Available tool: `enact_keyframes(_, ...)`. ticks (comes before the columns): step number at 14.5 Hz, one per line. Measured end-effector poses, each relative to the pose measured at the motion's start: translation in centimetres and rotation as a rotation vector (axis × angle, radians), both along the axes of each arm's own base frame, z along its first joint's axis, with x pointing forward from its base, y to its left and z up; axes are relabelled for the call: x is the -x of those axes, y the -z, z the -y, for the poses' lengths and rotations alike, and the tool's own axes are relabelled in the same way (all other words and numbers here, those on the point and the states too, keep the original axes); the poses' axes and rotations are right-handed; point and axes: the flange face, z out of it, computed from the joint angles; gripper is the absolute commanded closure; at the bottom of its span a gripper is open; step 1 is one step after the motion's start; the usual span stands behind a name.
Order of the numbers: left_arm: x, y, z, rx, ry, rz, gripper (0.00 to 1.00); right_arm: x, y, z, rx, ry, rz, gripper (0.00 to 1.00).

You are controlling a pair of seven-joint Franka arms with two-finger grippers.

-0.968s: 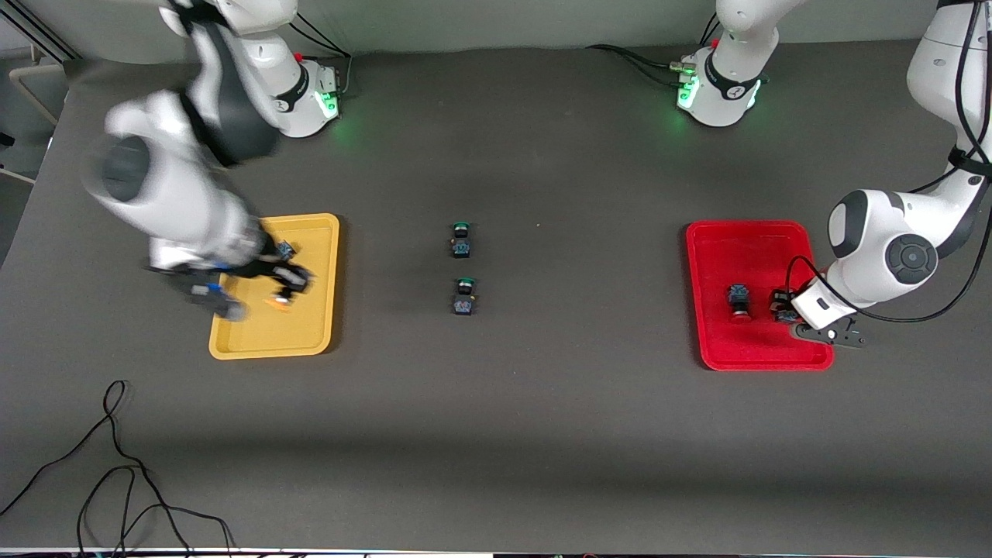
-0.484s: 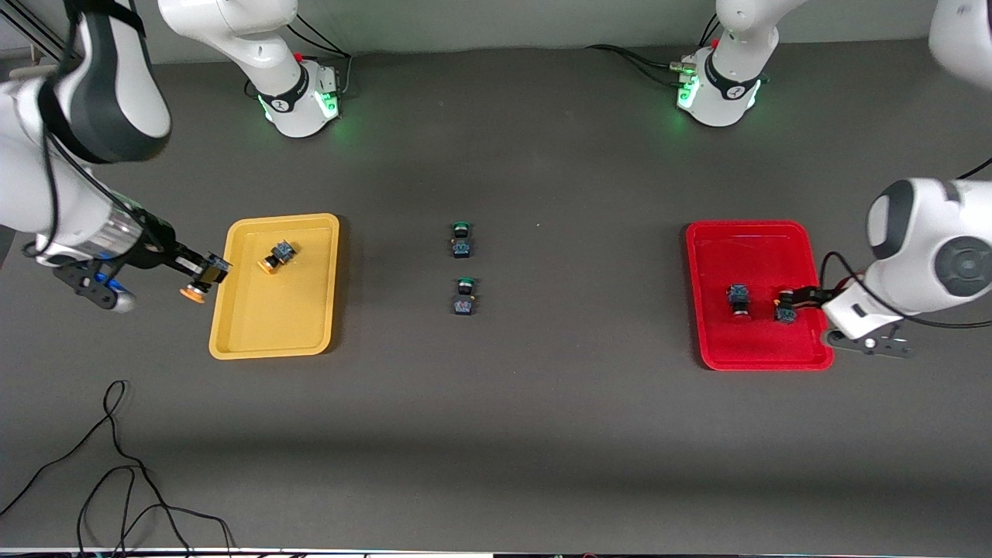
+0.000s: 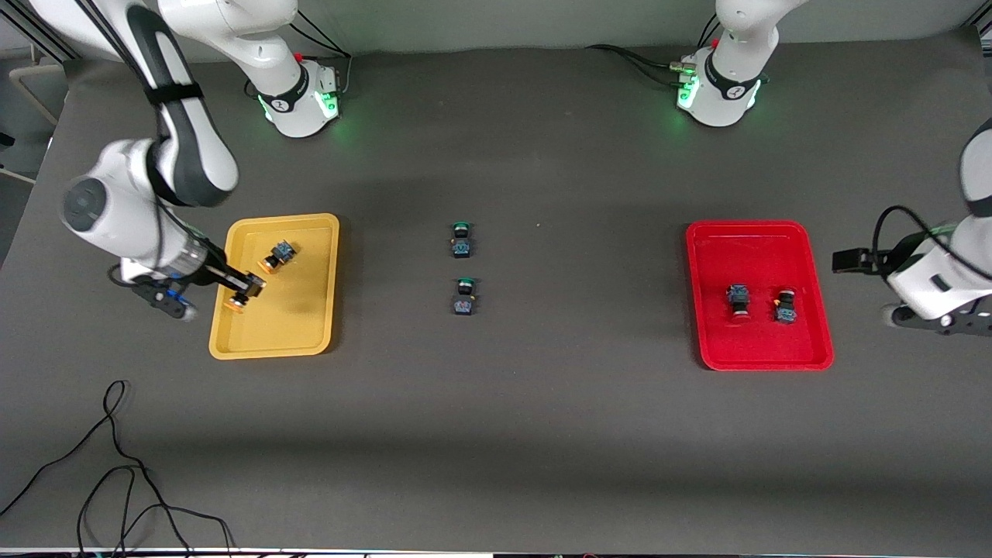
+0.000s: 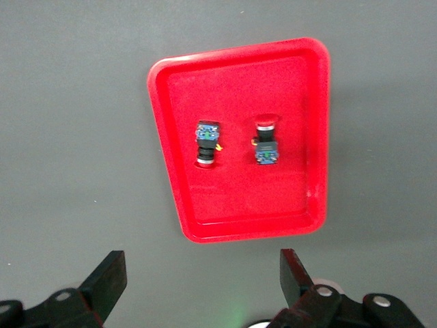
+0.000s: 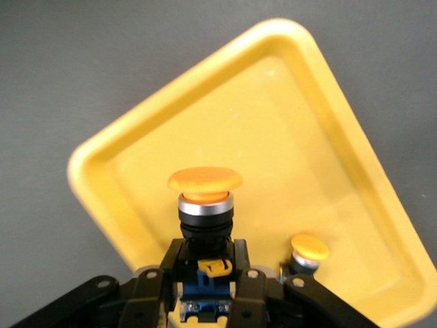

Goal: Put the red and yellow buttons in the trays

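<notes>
My right gripper (image 3: 246,288) is shut on a yellow button (image 5: 205,181) and holds it over the yellow tray (image 3: 310,325), near the rim at the right arm's end. A second yellow button (image 3: 277,256) lies in that tray (image 5: 273,123), and it shows as a yellow button (image 5: 308,249) beside my right gripper (image 5: 205,273). Two red buttons (image 3: 738,301) (image 3: 786,306) lie in the red tray (image 3: 759,248). My left gripper (image 3: 852,260) stands open and holds nothing, just off that tray toward the left arm's end. From my left gripper (image 4: 201,280) the red tray (image 4: 239,212) shows whole.
Two green-capped buttons (image 3: 461,239) (image 3: 463,296) stand mid-table between the trays. A black cable (image 3: 116,465) trails over the table's near corner at the right arm's end.
My left gripper let go of the second red button and drew back off the red tray. My right gripper swung out past the yellow tray's rim and came back over it, button still held.
</notes>
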Motion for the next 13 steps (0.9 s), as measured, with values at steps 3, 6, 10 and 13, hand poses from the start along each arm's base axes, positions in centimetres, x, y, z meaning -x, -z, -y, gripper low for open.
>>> enact_keyframes(3, 0.8, -3.4, 1.0, 0.041, -0.015, 0.047, 0.0, -0.2, 4.8, 0.1, 0.019, 0.002, -0.007, 0.89)
enact_keyframes(6, 1.8, -6.0, 2.6, 0.026, -0.006, 0.085, 0.0, -0.1, 7.2, 0.0, 0.028, -0.002, -0.016, 0.86)
enact_keyframes(10, 3.2, -6.8, 5.0, 0.013, 0.008, 0.114, 0.0, -0.1, 8.6, -0.1, 0.027, 0.009, -0.018, 0.73)
enact_keyframes(13, 4.5, -6.9, 5.6, 0.006, 0.015, 0.125, 0.0, -0.1, 8.7, -0.3, 0.019, 0.018, -0.018, 0.09)
